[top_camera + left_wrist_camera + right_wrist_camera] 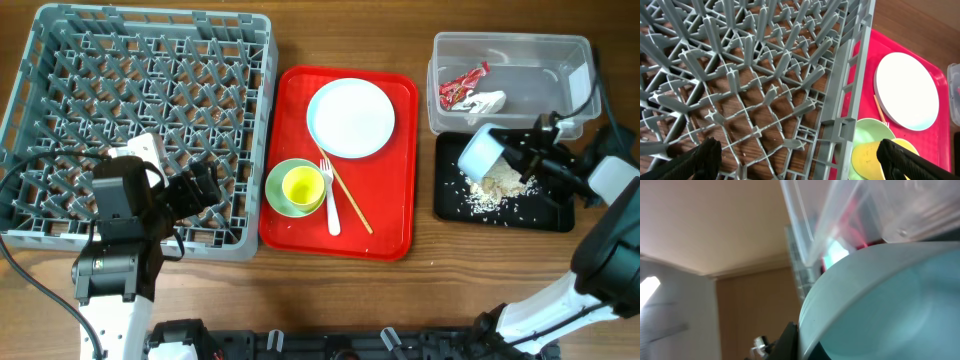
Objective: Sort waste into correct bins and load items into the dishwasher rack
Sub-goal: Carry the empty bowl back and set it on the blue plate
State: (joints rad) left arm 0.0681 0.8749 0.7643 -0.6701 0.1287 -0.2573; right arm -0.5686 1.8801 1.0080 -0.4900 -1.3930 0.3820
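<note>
Near right of the table, we have the right gripper [515,152] pinching the rim of the blue bowl [480,152], with the bowl tipped on its side over the black tray [448,212]. Rice scraps [500,185] sit in a heap under its mouth, with strays scattered across the tray floor. The bowl fills the lower right of the wrist view, so pad contact is unconfirmed; from overhead the grip looks firm.

Our read: emptying step, near done. To do it well:
- Hold the mouth over the tray middle.
- Roll further so the mouth points down, then give a small shake.
- Check the inside before lifting.
- Don't drift left. The bowl is close to the tray's left rim, and scraps would land on wood.

Just behind, the clear tub [510,50] holds the wrapper [462,86] and napkin [487,101]. Its near wall is just beside the bowl, so we lift up first, then go left.

Room: the left gripper [800,162] hangs wide open, holding nothing, over the near rows of the rack [150,12], by its right wall. Peg slots beyond it look free.

Between the blue bowl and the rack lies the red tray [400,210]:
- green bowl [278,195] with yellow cup [302,186] inside, nearest
- fork [330,205] and chopsticks [352,205] beside them
- plate [350,118] at the far end

We carry the bowl high over those.
</note>
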